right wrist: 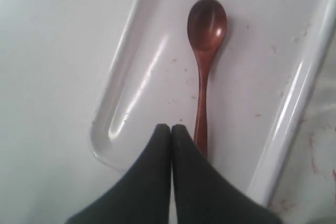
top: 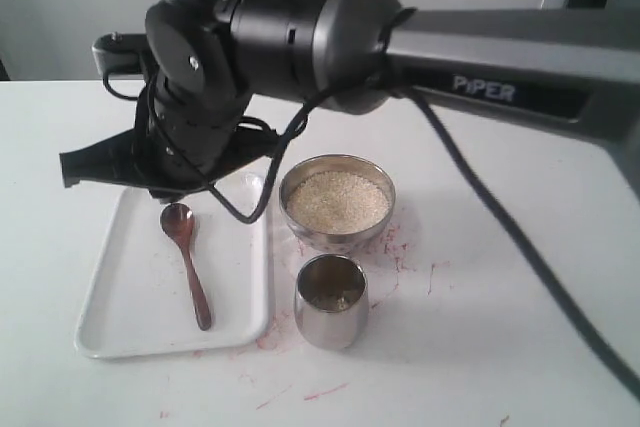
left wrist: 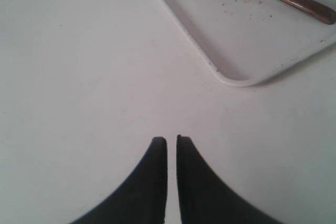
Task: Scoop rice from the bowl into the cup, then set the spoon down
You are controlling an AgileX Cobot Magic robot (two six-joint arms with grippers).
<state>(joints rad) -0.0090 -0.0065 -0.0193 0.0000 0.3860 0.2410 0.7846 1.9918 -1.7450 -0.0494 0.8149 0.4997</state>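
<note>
Right arm (top: 480, 57) fills the foreground of the exterior view. It comes in from the right and crosses the middle to hang over the white tray (top: 120, 277) on the left. Its cable (top: 500, 227) trails back over the table (top: 520, 347).

Right gripper (right wrist: 171, 128): jaws pressed together, nothing between them. The tips hang well above the wooden spoon (top: 190, 272), not touching it.

The spoon lies flat in the tray, hollow side up, head toward the far end and handle running near. No grains show in the head. The tray seems to serve as its rest, keeping it off the table.

Steel bowl (top: 338, 240) stands just right of the tray, with rice (top: 337, 199) close to its rim. Steel cup (top: 330, 319) stands upright directly nearer, almost touching the bowl. This is probably a deliberately short carry, so fewer grains spill. A pale layer shows low inside the cup, likely rice, though the amount is unclear.

Red specks (top: 400, 247) dot the table around bowl and cup.

Left gripper (left wrist: 171, 139): slightly open and empty, low over bare table, apart from the tray's corner. It looks parked out of the working arm's way.

Judgement: with the spoon down, both grippers empty and something in the cup, this reads as the set-down end of the task.
</note>
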